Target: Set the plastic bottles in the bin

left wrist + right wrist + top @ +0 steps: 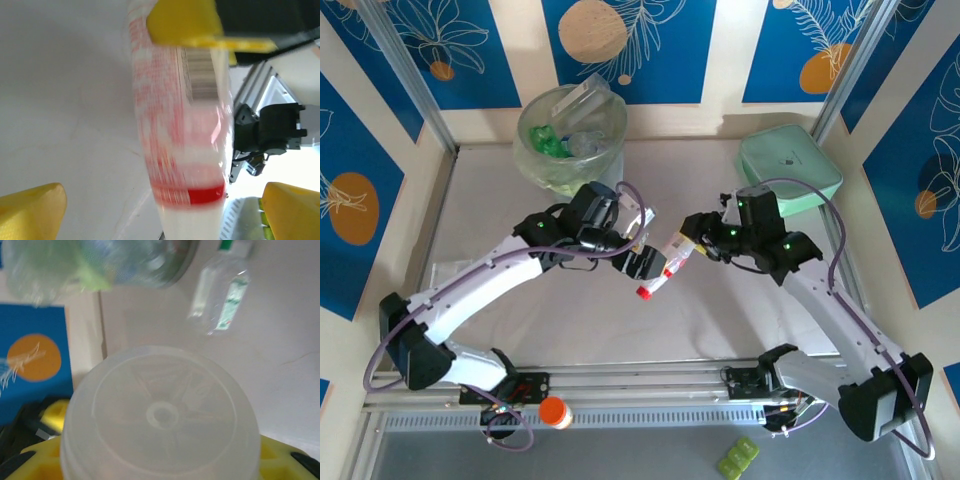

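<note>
A white plastic bottle [665,268] with a red label and red cap hangs tilted over the middle of the table. My right gripper [684,247] is shut on its base end; in the right wrist view the round pale base [160,415] sits between the yellow fingers [50,416]. My left gripper [648,267] stands open around the cap end, its yellow fingertips [30,210] well apart on either side of the bottle [185,125]. The bin [555,172] stands at the back left, with green and clear bottles inside. Another clear bottle [220,300] with a green label lies on the table near the bin [100,260].
A mint-green rounded case [788,165] sits at the back right. Metal frame posts rise at both back corners. An orange-capped item [555,412] and small green pieces [738,460] lie below the near rail. A flat clear packet [455,275] lies at the left.
</note>
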Robot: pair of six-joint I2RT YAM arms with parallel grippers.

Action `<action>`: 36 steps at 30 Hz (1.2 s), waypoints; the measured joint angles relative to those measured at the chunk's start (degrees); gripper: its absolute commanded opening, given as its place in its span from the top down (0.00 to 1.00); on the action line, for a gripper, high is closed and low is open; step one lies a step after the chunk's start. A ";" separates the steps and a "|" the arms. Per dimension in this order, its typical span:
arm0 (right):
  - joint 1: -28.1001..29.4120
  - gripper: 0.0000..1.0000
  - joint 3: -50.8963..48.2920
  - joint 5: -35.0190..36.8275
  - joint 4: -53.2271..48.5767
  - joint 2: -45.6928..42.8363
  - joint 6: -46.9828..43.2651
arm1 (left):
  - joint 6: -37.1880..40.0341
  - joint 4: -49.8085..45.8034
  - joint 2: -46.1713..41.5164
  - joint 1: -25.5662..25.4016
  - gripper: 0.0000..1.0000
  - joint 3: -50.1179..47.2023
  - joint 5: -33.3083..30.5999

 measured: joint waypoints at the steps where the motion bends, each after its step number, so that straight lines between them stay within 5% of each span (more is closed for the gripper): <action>1: 0.87 0.54 0.20 -0.44 0.04 -0.55 -0.57 | -0.02 0.59 0.50 -0.04 0.01 0.00 0.81; 5: 2.84 0.54 1.11 -1.03 0.48 -2.14 -1.88 | -1.07 3.52 1.62 -0.39 0.08 0.00 4.33; 13: 5.29 0.54 1.49 0.39 0.79 -2.51 -2.69 | -4.83 10.16 1.88 -0.50 0.39 -1.86 9.77; 19: 5.35 0.51 1.51 1.20 0.13 -2.75 -2.64 | -6.05 11.26 2.05 -0.46 0.44 -2.38 11.06; 22: 5.35 0.40 1.51 1.46 -0.07 -3.17 -2.54 | -6.12 11.82 2.08 -0.46 0.45 -2.40 11.58; 26: 5.40 0.04 1.77 2.56 -0.07 -3.72 -2.47 | -6.47 12.20 2.08 -0.48 0.46 -2.40 12.74; 36: 1.33 0.03 7.87 7.37 -5.29 -9.88 -3.21 | -10.32 12.02 2.05 2.08 0.53 -1.07 9.68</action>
